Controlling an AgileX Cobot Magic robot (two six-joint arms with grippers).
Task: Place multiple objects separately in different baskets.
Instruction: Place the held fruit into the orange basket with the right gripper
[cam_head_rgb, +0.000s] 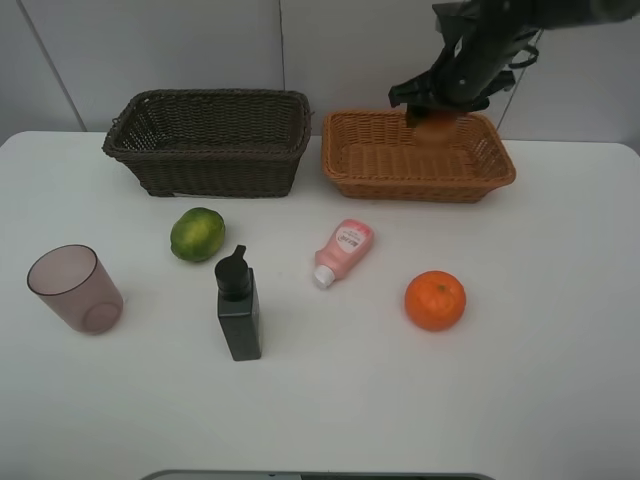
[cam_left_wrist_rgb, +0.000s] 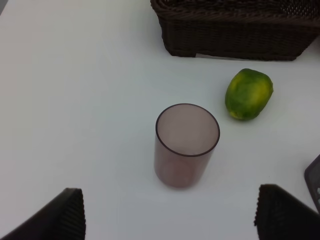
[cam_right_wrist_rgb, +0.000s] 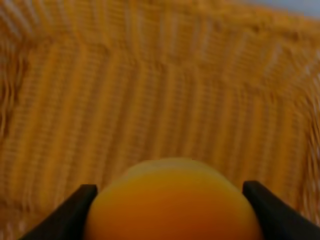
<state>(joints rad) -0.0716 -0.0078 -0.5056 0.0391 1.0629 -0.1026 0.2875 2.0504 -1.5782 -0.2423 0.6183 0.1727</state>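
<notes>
The right gripper (cam_head_rgb: 436, 115) is closed on a peach-like fruit (cam_right_wrist_rgb: 170, 200), its two dark jaws pressing the fruit's sides. The fruit is round, smooth and orange-yellow with a reddish blush, though both views of it are blurred, so its exact kind is uncertain. Being round, it has no long axis to line up. Directly beneath it lies the woven floor of the light orange-tan basket (cam_head_rgb: 415, 182), and the fruit hangs above the far half, inside the rim. Judging from this, the drop is straight down.

The dark brown basket (cam_head_rgb: 210, 165) stands just beside the tan one, on the left arm's side. The left gripper (cam_left_wrist_rgb: 172, 215) is wide open and holds nothing, held back from the upright translucent mauve cup (cam_left_wrist_rgb: 182, 150), with the green round fruit (cam_left_wrist_rgb: 248, 94) near it. An orange (cam_head_rgb: 435, 300), a pink squeeze bottle (cam_head_rgb: 345, 250) lying down and an upright black pump bottle (cam_head_rgb: 238, 310) wait on the white table (cam_head_rgb: 540, 400).
</notes>
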